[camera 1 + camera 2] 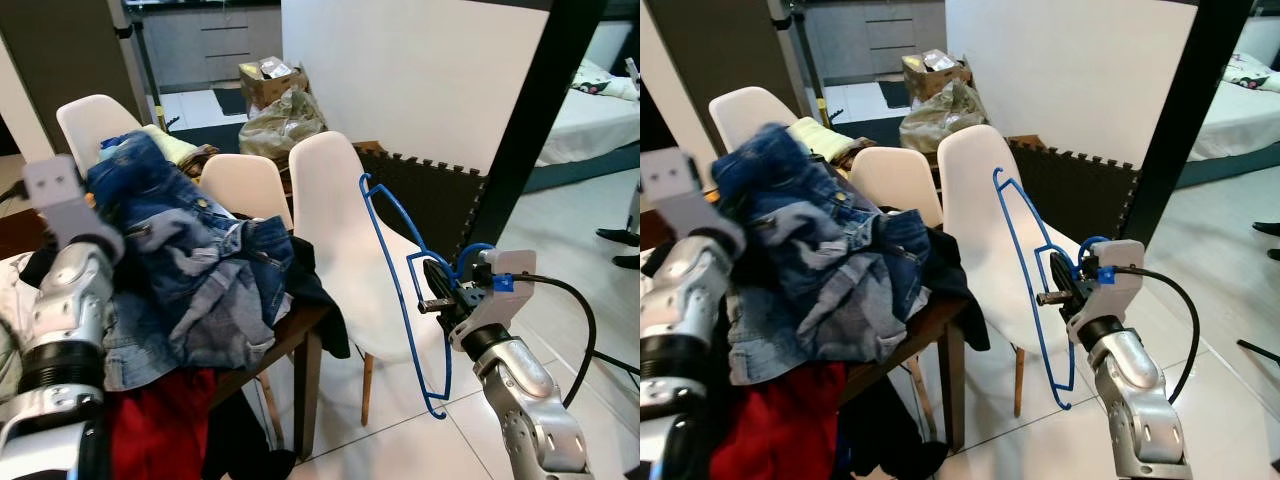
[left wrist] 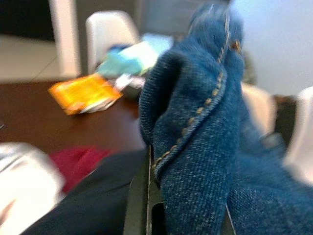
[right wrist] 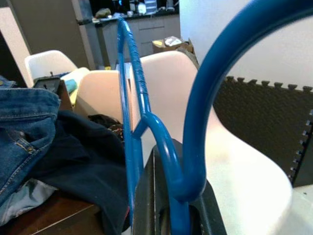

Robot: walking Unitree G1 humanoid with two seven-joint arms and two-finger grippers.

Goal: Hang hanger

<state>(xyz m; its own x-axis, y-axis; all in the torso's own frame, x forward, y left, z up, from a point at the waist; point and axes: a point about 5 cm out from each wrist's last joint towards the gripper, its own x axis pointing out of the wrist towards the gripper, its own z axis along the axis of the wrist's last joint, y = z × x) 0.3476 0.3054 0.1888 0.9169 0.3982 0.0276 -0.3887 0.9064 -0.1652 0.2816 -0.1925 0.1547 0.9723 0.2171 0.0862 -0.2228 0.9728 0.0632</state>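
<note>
Right pincer point(image 1: 432, 290) at lower right of the frame, pressed together on a blue hanger point(image 1: 400, 290). Hanger held upright in the air, in front of the nearest white chair point(image 1: 335, 210), hook part curling over the pincer fingers point(image 3: 146, 205) as seen in the right wrist view. Left pincer point(image 2: 146, 205) raised at the left of the frame, pinching a fold of blue jeans point(image 1: 185, 250). Jeans draped in a heap over the dark wooden table point(image 1: 300, 325), with a dark garment point(image 1: 315, 290) hanging off the table edge and a red cloth point(image 1: 160, 425) below at lower left. Two more white chairs point(image 1: 95, 125) behind the table. Orange packet point(image 2: 85, 93) lying on the table top in the left wrist view. Black foam mat point(image 1: 430, 195) leaning against the white wall point(image 1: 420, 70) behind the hanger.
</note>
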